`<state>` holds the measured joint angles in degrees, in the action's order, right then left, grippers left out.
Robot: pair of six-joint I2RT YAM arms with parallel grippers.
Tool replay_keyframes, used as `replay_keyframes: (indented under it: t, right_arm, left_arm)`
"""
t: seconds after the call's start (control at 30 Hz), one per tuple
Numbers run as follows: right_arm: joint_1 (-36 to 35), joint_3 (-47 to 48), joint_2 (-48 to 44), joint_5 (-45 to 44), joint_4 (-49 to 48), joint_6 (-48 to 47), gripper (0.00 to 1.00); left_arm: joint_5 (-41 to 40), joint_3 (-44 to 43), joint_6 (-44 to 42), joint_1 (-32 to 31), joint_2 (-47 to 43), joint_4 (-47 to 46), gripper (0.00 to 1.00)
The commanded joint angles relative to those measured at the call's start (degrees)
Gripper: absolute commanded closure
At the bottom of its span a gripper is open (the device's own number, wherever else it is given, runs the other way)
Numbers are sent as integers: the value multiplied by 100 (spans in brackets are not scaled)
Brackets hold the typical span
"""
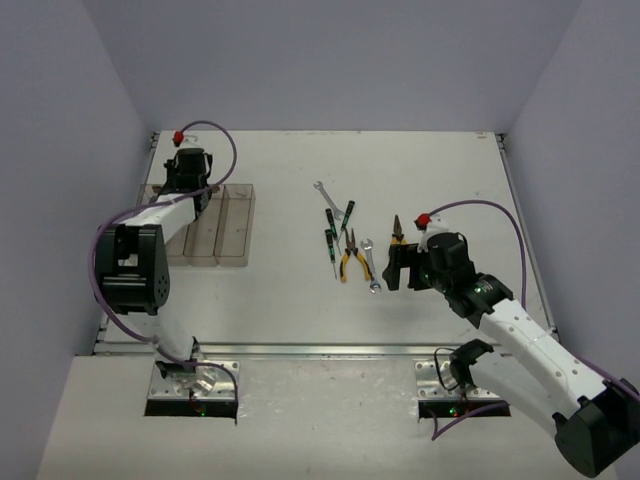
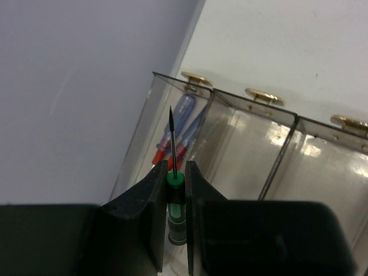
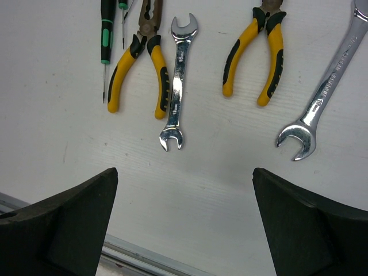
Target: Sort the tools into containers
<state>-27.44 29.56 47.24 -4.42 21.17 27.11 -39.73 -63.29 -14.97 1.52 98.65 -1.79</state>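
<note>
L gripper (image 2: 174, 168) is clenched on green driver (image 2: 175, 180). Pads squeeze its ribbed green/black handle, and the thin dark shaft sticks out past the tips, pointing along the bins (image 2: 283, 154). Driver sits at the far end of the bins, lined up w/ the leftmost compartment, next to the grey wall (image 2: 69, 86). Can't tell if it's inside the rim or above it. That compartment holds 2 blue drivers (image 2: 185, 114): translucent blue handles, red collars, lying lengthwise side by side.

Bins are clear glossy plastic, narrow rectangles w/ thin shared walls. Brass-coloured round tabs (image 2: 265, 96) sit on the far rim.

R gripper (image 3: 184, 221) is released, jaws spread wide, hovering over the matte white table (image 3: 201, 172) just on the near side of the loose tools.
- Small wrench (image 3: 177, 80): closest, shiny steel, open at both ends.
- Pliers (image 3: 137, 69): left of it, yellow/black grips, handles splayed.
- Black driver (image 3: 105, 34): further left, green band.
- 2nd pliers (image 3: 253, 54): right of the small wrench, same colours.
- Big wrench (image 3: 325, 92): far right, tilted.

In top view this group lies mid-table, well apart from the bins.
</note>
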Motion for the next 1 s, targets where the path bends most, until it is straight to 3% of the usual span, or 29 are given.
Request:
replay_keyframes:
  t: [0.0,0.07,0.13,0.2,0.23,0.33,0.47,0.6,0.77,0.9,0.97]
  right_arm:
    - [37,-12,29,-129,-263,-57,1]
    - [28,-5,87,-114,-282,-60,1]
    - [28,19,137,-89,-288,-73,1]
    - [28,11,141,-105,-275,-83,1]
    - [28,2,132,-135,-280,-83,1]
    - [28,-10,121,-161,-282,-86,1]
    - [28,1,180,-137,-280,-131,1]
    - [32,-21,238,-679,-249,188,1]
    - [30,180,764,-1078,-181,221,1]
    - [28,888,1702,-799,130,572,1]
    - [28,1239,2039,-647,31,944,1]
  left_arm:
    - [436,295,518,24,-37,20,99]
    - [574,525,604,10,-137,-10,93]
    - [557,761,623,-8,-248,-96,81]
    - [519,879,635,-7,-317,-137,54]
    - [508,872,668,-3,-355,-97,51]
    - [443,347,1083,-46,-626,472,23]
    - [375,-714,2043,-354,-1304,1897,1]
    - [1793,-915,2664,-774,-2660,2840,0]
    - [3405,970,2944,-996,-5034,2768,0]
    - [2949,2360,3199,-1135,-6326,2677,0]
    - [3038,2215,3124,-1136,-6682,2672,0]
